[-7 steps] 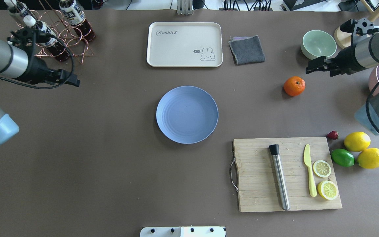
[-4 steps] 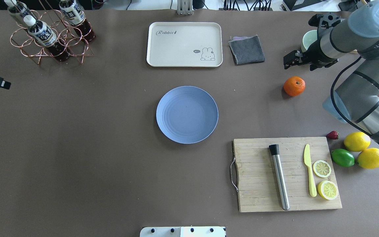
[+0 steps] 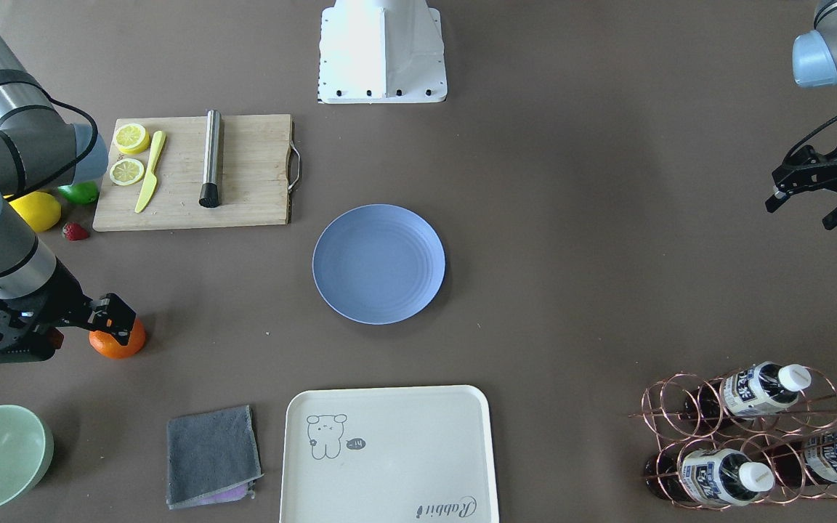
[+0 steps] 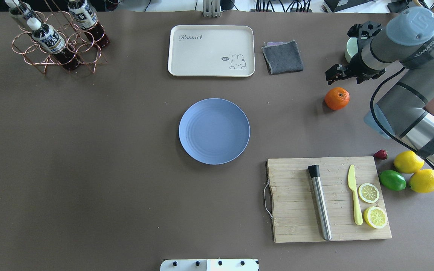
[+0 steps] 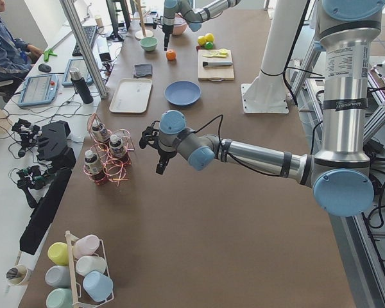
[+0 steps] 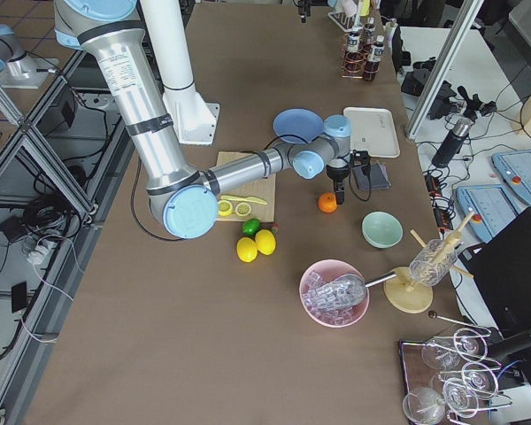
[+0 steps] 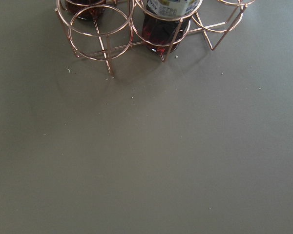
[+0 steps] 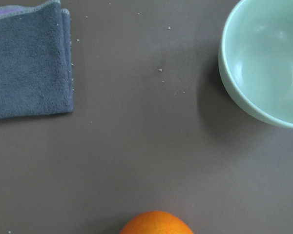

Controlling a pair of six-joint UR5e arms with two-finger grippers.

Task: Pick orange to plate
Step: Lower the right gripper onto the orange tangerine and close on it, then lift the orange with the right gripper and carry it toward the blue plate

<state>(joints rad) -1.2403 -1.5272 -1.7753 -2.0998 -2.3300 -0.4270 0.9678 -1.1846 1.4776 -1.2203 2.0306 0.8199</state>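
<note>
Our right claw (image 4: 332, 72), jaws apart, hangs off-centre above the orange (image 4: 336, 98), which sits on the worktop (image 4: 89, 169) well apart from the plate (image 4: 214, 131). Descending so, we'd likely nudge it rolling.

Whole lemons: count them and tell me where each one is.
2. One lemon lies just right of the cutting board, near the strawberry; the other sits beside the lime. The right arm above might hide more.
</note>
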